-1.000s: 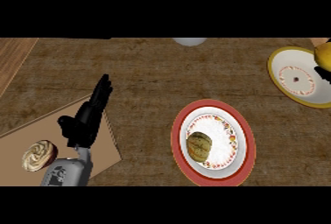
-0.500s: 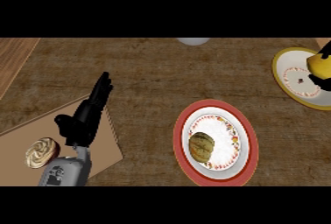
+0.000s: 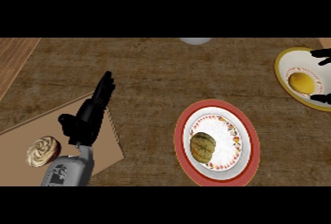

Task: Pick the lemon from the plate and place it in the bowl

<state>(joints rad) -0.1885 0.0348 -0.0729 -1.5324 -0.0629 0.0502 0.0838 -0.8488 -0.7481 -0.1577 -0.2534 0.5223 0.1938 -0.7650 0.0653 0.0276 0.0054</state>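
Lemon [image 3: 301,81], round, smooth and plain yellow, is lying on the white middle of the yellow-rimmed round bowl [image 3: 282,65], between the two black parts of the right hand [image 3: 321,57] that are showing at the view's right edge. That hand is spreading open, one part beyond the lemon and one nearer the robot, neither touching it. The black left hand [image 3: 87,118] is resting open well to the left, fingers straight and pointing away from the robot, its grey forearm [image 3: 65,170] coming in from the lower edge. It is lying over one tan rectangular board [image 3: 22,140], with one cream-swirled cupcake [image 3: 42,151] just left of its wrist. One bowl and one plate are showing: the second, a red-rimmed white plate with a flowered band [image 3: 183,144], is sitting between the hands and carrying one mottled green-brown round fruit [image 3: 203,146]. Only one lemon is showing.
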